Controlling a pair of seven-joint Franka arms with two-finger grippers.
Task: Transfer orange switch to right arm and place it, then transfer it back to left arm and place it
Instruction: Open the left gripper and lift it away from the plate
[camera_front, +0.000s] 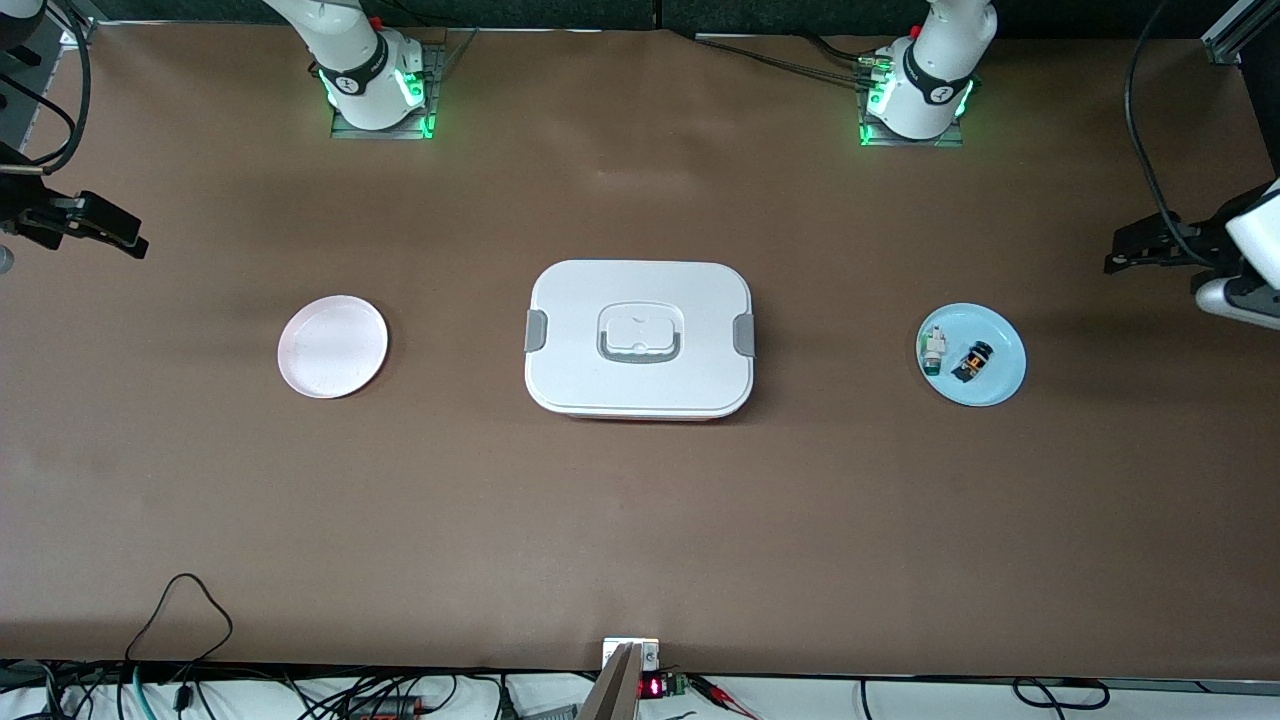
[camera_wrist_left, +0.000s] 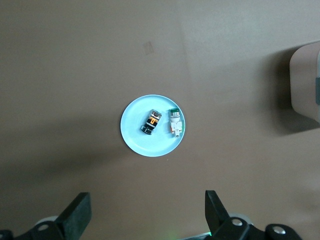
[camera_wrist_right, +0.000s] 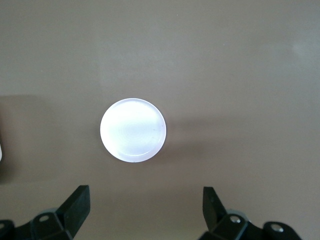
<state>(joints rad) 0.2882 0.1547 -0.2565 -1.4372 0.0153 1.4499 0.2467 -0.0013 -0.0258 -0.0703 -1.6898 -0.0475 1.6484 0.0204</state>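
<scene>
- Tabletop (camera_front: 640, 520): flat matte brown sheet, smooth, w/ faint scuffs.
- Box (camera_front: 640, 338): big white rounded-rect container at mid-tabletop, smooth plastic lid, grey clips on both short sides, grey-outlined recessed handle in the lid centre. Thin reddish line shows along its lower edge.
- Blue plate (camera_front: 972, 355): small round, pale blue, shallow rim, glossy; sits toward the left arm's end of the tabletop, well apart from the box.
- Orange switch (camera_front: 972, 361): tiny black part w/ orange markings and a round black end, lying on its side on the blue plate. In the left wrist view it shows as a dark oblong w/ an orange band (camera_wrist_left: 151, 122).
- White-and-green component (camera_front: 933, 350): small, blocky, on the same plate just beside the switch, on the side toward the box; the two look apart, but the gap is too small to be sure.
- Pink plate (camera_front: 332, 346): small round, pale pink-white, plain, nothing on it; toward the right arm's end, well apart from the box.
- Left pincer (camera_wrist_left: 147, 215): black angular fingers spread wide apart, holding nothing, up in the air over bare tabletop near the blue plate.
- Right pincer (camera_wrist_right: 145, 212): black fingers likewise wide apart, nothing held, up in the air over bare tabletop near the pink plate.
</scene>
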